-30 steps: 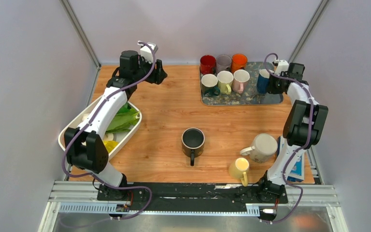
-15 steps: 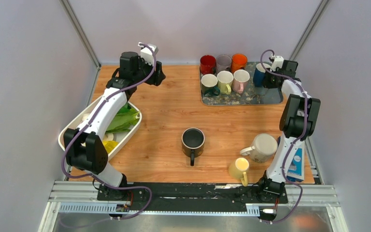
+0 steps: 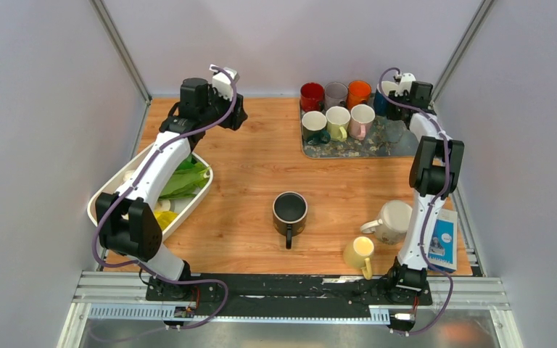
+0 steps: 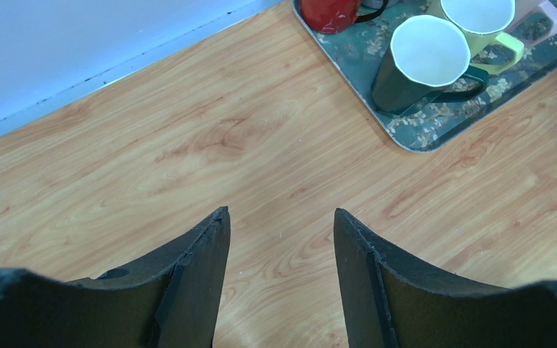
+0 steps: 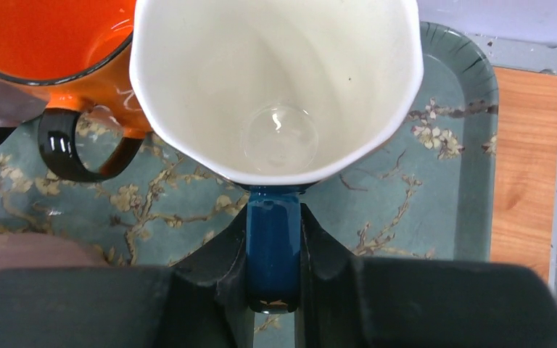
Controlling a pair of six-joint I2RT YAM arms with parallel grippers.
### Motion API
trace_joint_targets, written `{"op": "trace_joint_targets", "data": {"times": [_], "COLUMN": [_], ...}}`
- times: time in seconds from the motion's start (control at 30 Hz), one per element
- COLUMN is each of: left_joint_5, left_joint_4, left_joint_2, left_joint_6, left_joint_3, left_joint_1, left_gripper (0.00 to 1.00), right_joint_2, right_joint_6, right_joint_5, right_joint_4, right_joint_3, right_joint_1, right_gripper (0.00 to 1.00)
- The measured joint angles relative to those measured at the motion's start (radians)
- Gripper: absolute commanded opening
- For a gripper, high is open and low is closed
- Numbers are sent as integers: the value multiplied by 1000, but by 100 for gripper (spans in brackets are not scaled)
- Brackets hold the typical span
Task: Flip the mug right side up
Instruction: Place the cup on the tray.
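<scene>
My right gripper (image 5: 273,217) is shut on the handle of a dark blue mug (image 5: 275,87) with a white inside. The mug stands mouth up over the back right part of the floral tray (image 5: 435,167), close beside an orange mug (image 5: 51,51). I cannot tell whether its base touches the tray. In the top view the blue mug (image 3: 380,100) is partly hidden by the right gripper (image 3: 393,94). My left gripper (image 4: 279,217) is open and empty above bare wood at the back left (image 3: 241,116).
The tray (image 3: 399,148) also holds red (image 3: 311,96), purple, orange, dark green (image 4: 417,61), yellow-green and pink mugs. A black mug (image 3: 290,210), a cream mug on its side (image 3: 392,221) and a yellow mug (image 3: 360,252) are near the front. A white basket (image 3: 105,192) stands at the left.
My right gripper has carried the blue mug from the tray's right side toward its back, next to the orange mug. The left arm has barely moved.
</scene>
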Motion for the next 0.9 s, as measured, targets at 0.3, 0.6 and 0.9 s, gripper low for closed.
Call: {"op": "trace_joint_targets", "data": {"times": [0.3, 0.6, 0.9], "left_joint_5": [1, 11, 61], "left_joint_4": [-17, -23, -6], "left_joint_2": [0, 0, -8], "left_joint_6": [16, 19, 61], "left_joint_3": [0, 0, -45], "left_joint_1": [0, 0, -3], "left_gripper": [62, 62, 62], "right_joint_2": [54, 51, -212], "right_joint_6": [5, 22, 56], "right_joint_5": [29, 74, 163], "right_joint_4": [16, 16, -11], "right_joint_3": [66, 58, -137], "right_joint_1": [11, 13, 8], "right_gripper": [41, 84, 100]}}
